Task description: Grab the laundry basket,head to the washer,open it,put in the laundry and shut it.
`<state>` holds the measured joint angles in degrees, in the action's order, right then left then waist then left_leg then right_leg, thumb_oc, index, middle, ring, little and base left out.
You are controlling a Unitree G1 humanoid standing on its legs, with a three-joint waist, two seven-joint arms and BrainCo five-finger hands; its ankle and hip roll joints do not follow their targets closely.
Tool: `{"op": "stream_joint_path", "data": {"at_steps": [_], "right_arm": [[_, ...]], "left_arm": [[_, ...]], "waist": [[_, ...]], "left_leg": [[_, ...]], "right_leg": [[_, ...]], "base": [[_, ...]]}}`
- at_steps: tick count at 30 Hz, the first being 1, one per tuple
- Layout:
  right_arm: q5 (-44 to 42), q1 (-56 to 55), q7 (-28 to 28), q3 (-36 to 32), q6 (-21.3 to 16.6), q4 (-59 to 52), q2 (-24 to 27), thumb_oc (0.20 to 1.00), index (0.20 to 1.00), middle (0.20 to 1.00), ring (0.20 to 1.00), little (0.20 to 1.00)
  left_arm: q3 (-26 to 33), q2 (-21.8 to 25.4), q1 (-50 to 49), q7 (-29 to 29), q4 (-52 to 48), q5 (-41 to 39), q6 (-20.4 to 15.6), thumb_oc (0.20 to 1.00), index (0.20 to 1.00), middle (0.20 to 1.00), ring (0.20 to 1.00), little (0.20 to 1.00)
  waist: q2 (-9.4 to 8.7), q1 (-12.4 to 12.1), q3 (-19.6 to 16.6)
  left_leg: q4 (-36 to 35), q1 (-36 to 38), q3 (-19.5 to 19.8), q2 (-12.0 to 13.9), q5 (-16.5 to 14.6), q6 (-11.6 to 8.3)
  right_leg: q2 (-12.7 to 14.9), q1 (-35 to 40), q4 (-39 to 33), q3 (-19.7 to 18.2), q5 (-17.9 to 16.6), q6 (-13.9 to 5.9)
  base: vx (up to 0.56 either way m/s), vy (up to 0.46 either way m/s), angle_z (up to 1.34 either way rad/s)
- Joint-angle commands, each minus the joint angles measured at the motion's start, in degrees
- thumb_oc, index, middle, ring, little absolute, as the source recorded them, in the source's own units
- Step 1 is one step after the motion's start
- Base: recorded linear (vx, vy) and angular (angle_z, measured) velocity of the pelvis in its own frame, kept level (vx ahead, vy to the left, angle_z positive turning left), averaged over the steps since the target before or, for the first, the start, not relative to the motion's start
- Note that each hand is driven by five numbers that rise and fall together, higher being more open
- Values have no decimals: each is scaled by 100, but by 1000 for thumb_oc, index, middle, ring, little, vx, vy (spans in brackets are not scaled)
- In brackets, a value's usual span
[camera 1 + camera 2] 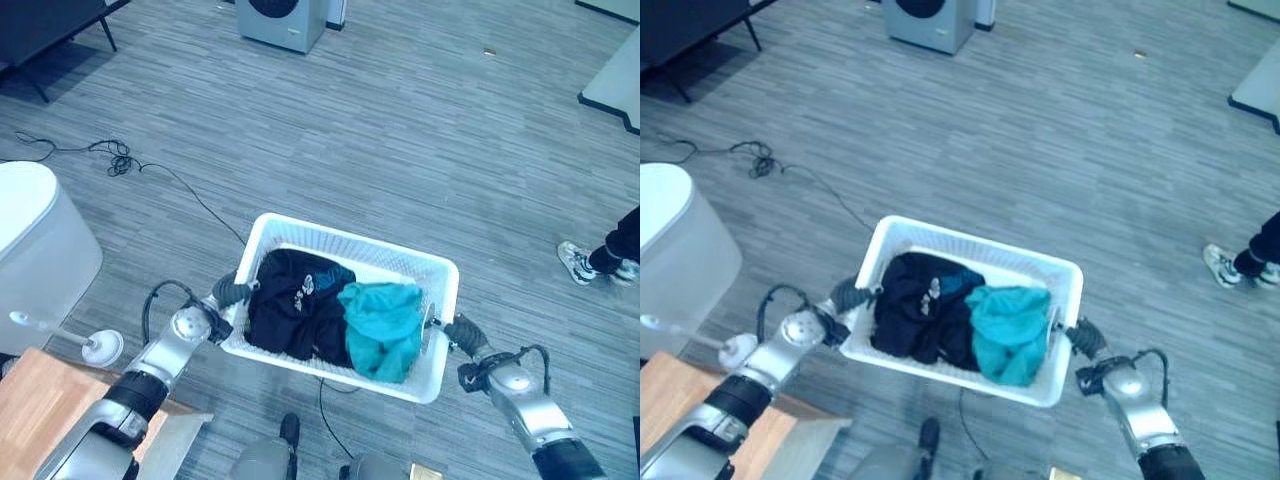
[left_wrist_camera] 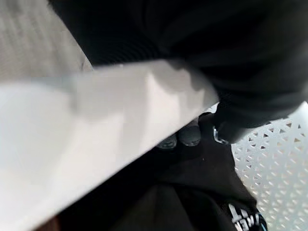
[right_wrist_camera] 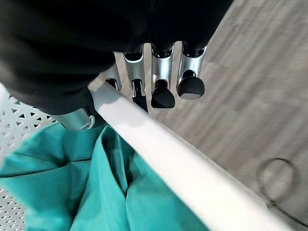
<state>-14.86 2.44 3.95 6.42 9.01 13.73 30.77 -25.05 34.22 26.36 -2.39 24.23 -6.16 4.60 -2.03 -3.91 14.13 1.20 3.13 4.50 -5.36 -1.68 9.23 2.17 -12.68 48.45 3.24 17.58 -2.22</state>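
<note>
The robot is holding a white laundry basket [image 1: 345,240] off the grey plank floor [image 1: 420,130], one hand at each short end. The left hand [image 1: 232,291] is gripping the left rim; its wrist view is showing dark fingertips [image 2: 188,135] curled under the rim on the inside, against the dark clothes. The right hand [image 1: 462,333] is gripping the right rim, with its fingers [image 3: 162,82] hooking down over the outer side of the white rim and the thumb sitting on the inner side, next to the teal cloth.

Inside the basket a black garment [image 1: 292,305] is lying towards the left end and a teal garment [image 1: 385,325] towards the right end, the two touching in the middle.

The washer [image 1: 280,20] is standing well apart from the basket, at the far edge of the floor. A white round-topped bin [image 1: 35,250] is sitting to the robot's left. A person's shoe [image 1: 578,262] is resting on the floor at the right edge.
</note>
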Motion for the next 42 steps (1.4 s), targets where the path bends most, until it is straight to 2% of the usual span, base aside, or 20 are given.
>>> {"op": "stream_joint_path", "data": {"at_steps": [1, 2, 3, 6, 8, 12, 13, 15, 16, 17, 19, 22, 27, 28, 29, 31, 32, 34, 37, 42], "right_arm": [[-347, 306, 159, -337, -500, -160, 161, 200, 200, 200, 200, 200], [-393, 288, 126, -374, -485, -127, 224, 200, 200, 200, 200, 200], [-396, 289, 125, -373, -487, -122, 228, 200, 200, 200, 200, 200], [-506, 330, 107, -395, -455, -48, 288, 200, 200, 200, 200, 200], [-496, 342, 135, -410, -416, -28, 321, 200, 200, 200, 200, 200], [-487, 280, 183, -446, -403, -57, 313, 200, 200, 200, 200, 200], [-487, 245, 166, -466, -393, -81, 317, 200, 200, 200, 200, 200], [-453, 159, 219, -469, -385, -179, 341, 200, 200, 200, 200, 200], [-452, 149, 214, -426, -410, -182, 352, 200, 200, 200, 200, 200], [-466, 114, 179, -437, -405, -222, 372, 200, 200, 200, 200, 200], [-604, 56, 96, -450, -449, -312, 352, 200, 200, 200, 200, 200], [-678, 15, -80, -490, -521, -307, 363, 200, 200, 200, 200, 200], [-678, 14, -81, -496, -525, -305, 361, 200, 200, 200, 200, 200], [-745, -307, -210, -725, -564, -467, 381, 200, 200, 200, 200, 200], [-744, -314, -209, -738, -562, -473, 379, 200, 200, 200, 200, 200], [-734, -286, -213, -722, -614, -461, 345, 200, 200, 200, 200, 200], [-719, -217, -201, -663, -650, -396, 277, 200, 200, 200, 200, 200], [-706, -129, -165, -534, -656, -309, 178, 200, 200, 200, 200, 200], [-630, -136, -156, -490, -655, -251, 110, 200, 200, 200, 200, 200], [-591, -90, -90, -405, -651, -222, 90, 200, 200, 200, 200, 200]], "left_arm": [[298, 28, 27, 118, -89, -62, -259, 200, 200, 200, 200, 200], [261, -40, 70, 142, -28, -63, -262, 200, 200, 200, 200, 200], [257, -45, 75, 144, -19, -64, -267, 200, 200, 200, 200, 200], [194, -177, 214, 226, 191, 10, -289, 200, 200, 200, 200, 200], [201, -232, 235, 251, 263, 117, -310, 200, 200, 200, 200, 200], [150, -266, 240, 231, 331, 191, -328, 200, 200, 200, 200, 200], [155, -305, 244, 220, 340, 197, -339, 200, 200, 200, 200, 200], [169, -353, 179, 207, 325, 212, -343, 200, 200, 200, 200, 200], [190, -408, 150, 212, 338, 183, -357, 200, 200, 200, 200, 200], [175, -418, 126, 208, 315, 134, -355, 200, 200, 200, 200, 200], [211, -315, 76, 177, 156, 61, -282, 200, 200, 200, 200, 200], [262, -243, 144, 204, 12, 44, -272, 200, 200, 200, 200, 200], [256, -243, 150, 205, 11, 43, -270, 200, 200, 200, 200, 200], [-91, -535, 722, 187, 103, 52, -285, 200, 200, 200, 200, 200], [-103, -541, 735, 190, 114, 52, -290, 200, 200, 200, 200, 200], [-188, -583, 802, 206, 213, 66, -310, 200, 200, 200, 200, 200], [-180, -569, 736, 187, 233, 59, -320, 200, 200, 200, 200, 200], [-188, -546, 676, 148, 203, 43, -326, 200, 200, 200, 200, 200], [-202, -508, 629, 156, 201, 67, -342, 200, 200, 200, 200, 200], [-188, -397, 574, 151, 175, 57, -369, 200, 200, 200, 200, 200]], "waist": [[-3, 137, -507], [-40, 298, -464], [-12, 304, -451], [-42, 460, -372], [62, 571, -340], [34, 699, -485], [-36, 748, -553], [25, 799, -730], [113, 832, -803], [162, 852, -817], [56, 782, -809], [-82, 602, -686], [-59, 591, -680], [-189, 373, -412], [-220, 366, -415], [-191, 194, -366], [-130, 2, -337], [-98, -55, -349], [-75, -65, -454], [-109, -129, -550]], "left_leg": [[383, -563, -185, 120, -190, -478], [505, -334, -4, 73, -503, -564], [526, -314, 10, 97, -539, -564], [667, 75, 221, 83, -962, -654], [776, 517, 377, 217, -1279, -742], [755, 956, 492, 330, -1382, -853], [780, 1031, 538, 311, -1339, -884], [949, 1125, 468, 557, -1138, -1029], [1237, 1096, 407, 763, -775, -1153], [1839, 881, 225, 1045, -163, -1222], [3284, 157, -282, 1528, 511, -1104], [4325, -554, -650, 1869, 762, -963], [4371, -572, -642, 1898, 735, -968], [2370, -1747, -1306, 1644, 199, -1093], [2279, -1714, -1330, 1603, 263, -1080], [1360, -1756, -1055, 1321, 489, -1157], [779, -1811, -496, 1058, 653, -1264], [498, -1680, -250, 978, 739, -1291], [303, -1380, -387, 985, 901, -1262], [245, -1226, -405, 850, 792, -1174]], "right_leg": [[61, 133, -1966, -186, -1262, -365], [165, -52, -3095, -391, -1418, -411], [144, 15, -3166, -370, -1436, -412], [365, -460, -4487, -677, -2053, -640], [456, -763, -5150, -391, -2270, -801], [479, -632, -5005, -315, -2453, -839], [498, -589, -4849, -409, -2684, -813], [389, -458, -4643, -300, -2806, -746], [255, -377, -4509, -217, -2743, -651], [149, -257, -4332, -113, -2629, -526], [85, 135, -4329, 66, -2341, -236], [-151, 597, -4425, 130, -2042, 121], [-178, 597, -4425, 134, -2041, 126], [-154, 1278, -4430, 355, -1525, 75], [-117, 1268, -4434, 352, -1537, 70], [-173, 1452, -4435, 330, -1468, 33], [-282, 1622, -4392, 213, -1341, 24], [-348, 1701, -4311, 132, -1214, 30], [-332, 1824, -4291, 116, -1098, 42], [-194, 1916, -4297, 95, -1043, -32]], "base": [[484, -170, 91], [375, -141, 69], [404, -171, 66], [367, -160, 58], [536, -212, 55], [426, -215, 43], [460, -331, 43], [463, -337, 47], [420, -362, 20], [410, -409, -6], [313, -446, 5], [231, -402, 1], [114, -72, -5], [481, -218, 15], [543, -207, 68], [260, 43, 83], [299, 41, -23], [299, 45, -76], [244, 58, -37], [152, 70, -17]]}}
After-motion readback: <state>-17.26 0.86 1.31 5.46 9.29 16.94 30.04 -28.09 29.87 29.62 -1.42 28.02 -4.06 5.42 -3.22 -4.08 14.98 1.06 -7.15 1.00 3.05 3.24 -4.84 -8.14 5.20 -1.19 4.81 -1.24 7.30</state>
